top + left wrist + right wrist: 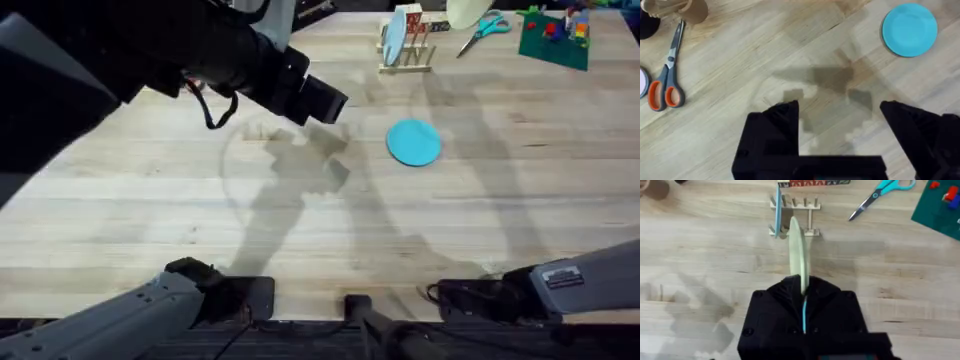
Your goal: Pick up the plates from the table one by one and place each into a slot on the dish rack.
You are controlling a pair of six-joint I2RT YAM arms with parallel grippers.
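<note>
Light wooden table [150, 210] carries the work. At the left, the left gripper [837, 107] hangs spread and empty above the bare wood, and the teal plate [413, 141] lies flat beside it. Further right, the right gripper [802, 295] is clenched on the cream plate [796, 255], which it holds on edge facing the dish rack [795, 217]. One blue plate [777, 210] already stands there. I think a slightly wrong angle can knock a dowel or this plate, and the small rack can tip
</note>
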